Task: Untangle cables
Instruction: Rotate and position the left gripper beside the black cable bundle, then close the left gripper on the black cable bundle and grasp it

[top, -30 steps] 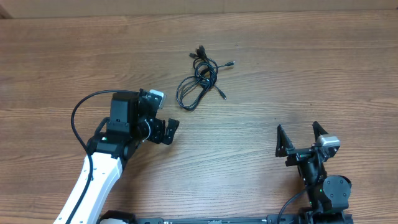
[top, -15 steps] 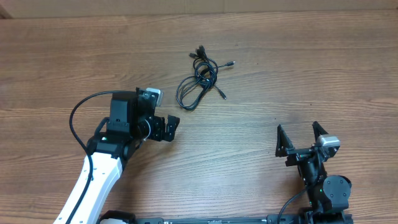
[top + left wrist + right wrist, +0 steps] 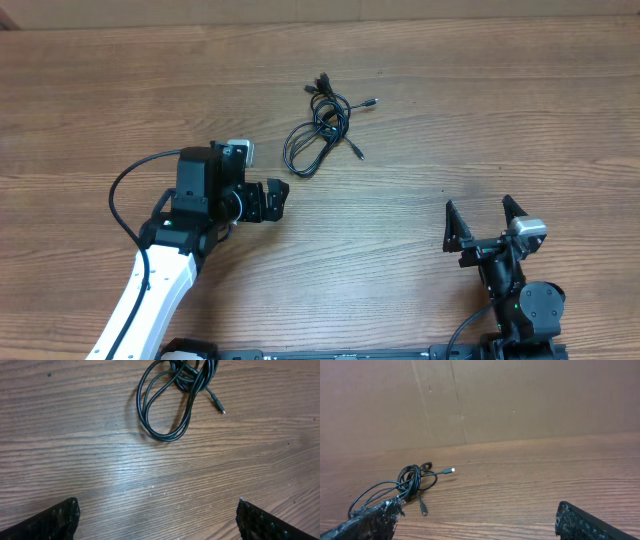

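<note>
Left arm comes in from the near-left edge, white forearm angled toward table centre. Its wrist is bent so the left gripper faces the cables: jaws wide, empty, near the lowest loop but not touching.

Right arm sits folded at the near-right edge. The right gripper points across the wooden table, jaws wide, empty, well apart from the cables.

Cables lie loosely bundled, far of centre.

One tangled bundle of black cables; two tools, left tool and right tool; one wooden table.
</note>
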